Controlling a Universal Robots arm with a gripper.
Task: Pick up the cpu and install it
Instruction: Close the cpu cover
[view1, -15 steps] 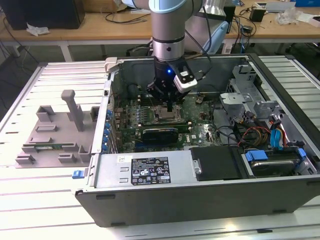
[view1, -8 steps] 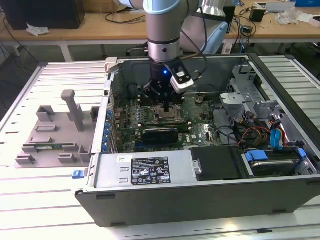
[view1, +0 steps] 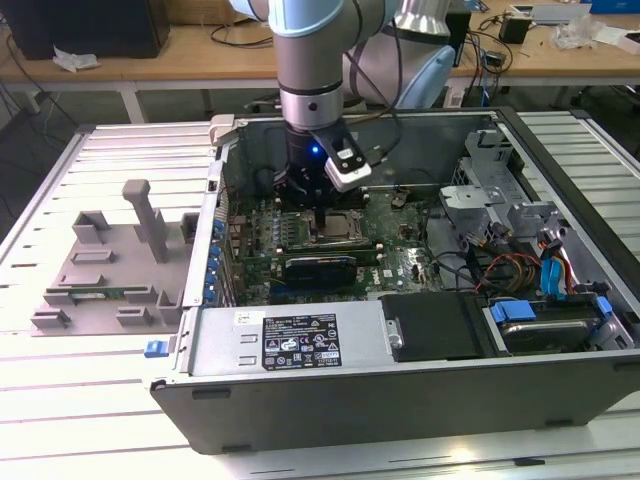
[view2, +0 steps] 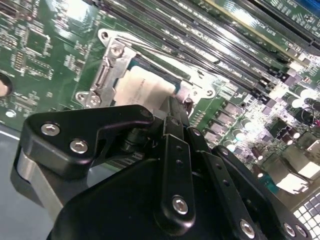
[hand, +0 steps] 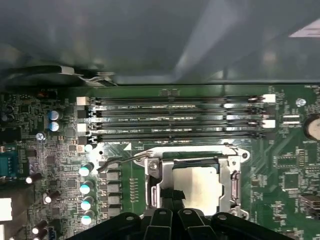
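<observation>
The cpu (hand: 200, 181) lies flat inside the metal-framed socket (hand: 234, 180) on the green motherboard, its silver top bright with glare. It shows again, as the cpu (view2: 142, 87), in the socket frame (view2: 107, 75). My gripper (hand: 172, 196) points down at it with its two black fingers close together, tips at the chip's near edge. In the second wrist view the gripper (view2: 173, 102) meets the chip's corner. In the exterior view the gripper (view1: 318, 218) hangs inside the open computer case, just over the socket (view1: 345, 228).
Several long memory slots (hand: 175, 117) run beside the socket, and a row of capacitors (hand: 86, 190) stands near it. The socket's wire lever (hand: 120, 161) lies open to one side. A power supply (view1: 290, 345), drive cage (view1: 500, 190) and cables (view1: 500, 270) crowd the case. A grey fixture (view1: 110, 270) sits at the exterior view's left.
</observation>
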